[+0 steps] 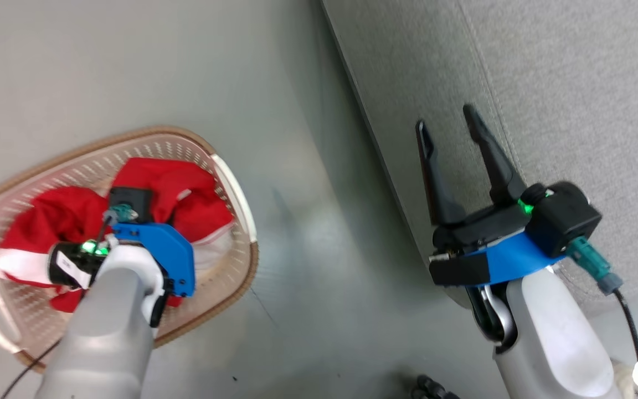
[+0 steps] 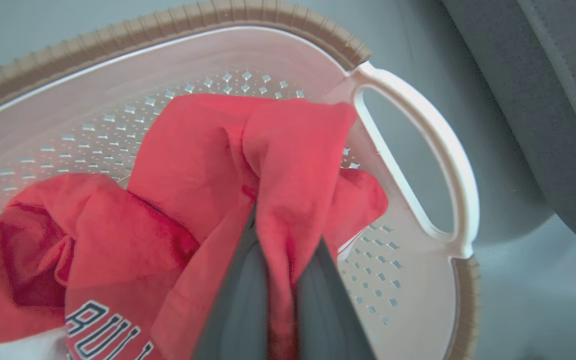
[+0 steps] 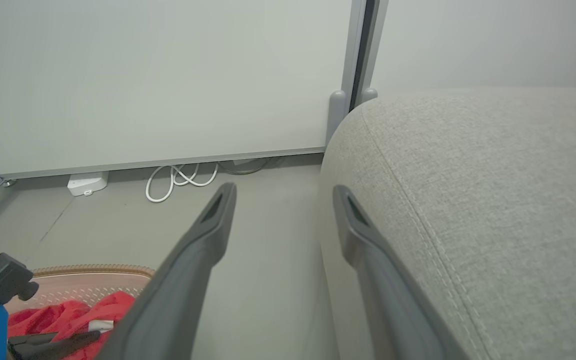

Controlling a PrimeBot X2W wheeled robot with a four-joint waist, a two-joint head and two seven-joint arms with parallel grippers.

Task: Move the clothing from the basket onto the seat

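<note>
Clothing (image 2: 293,150) pinched in left tool (image 2: 283,260), plain from its wrist view; right tool (image 1: 444,119) spread wide.

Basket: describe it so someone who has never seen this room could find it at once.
Left of the big grey seat, on the floor, sits the basket: oval, cream, perforated plastic. Its brown rim, white handles and the red clothing inside, pinched by the left gripper, set it apart.

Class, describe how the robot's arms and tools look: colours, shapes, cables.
Both forearms are smooth pale grey shells. Each wrist carries a blue bracket, a black camera block, green lights and a teal plug with black cable. The right tool and left tool have two long dark tapered fingers.
</note>
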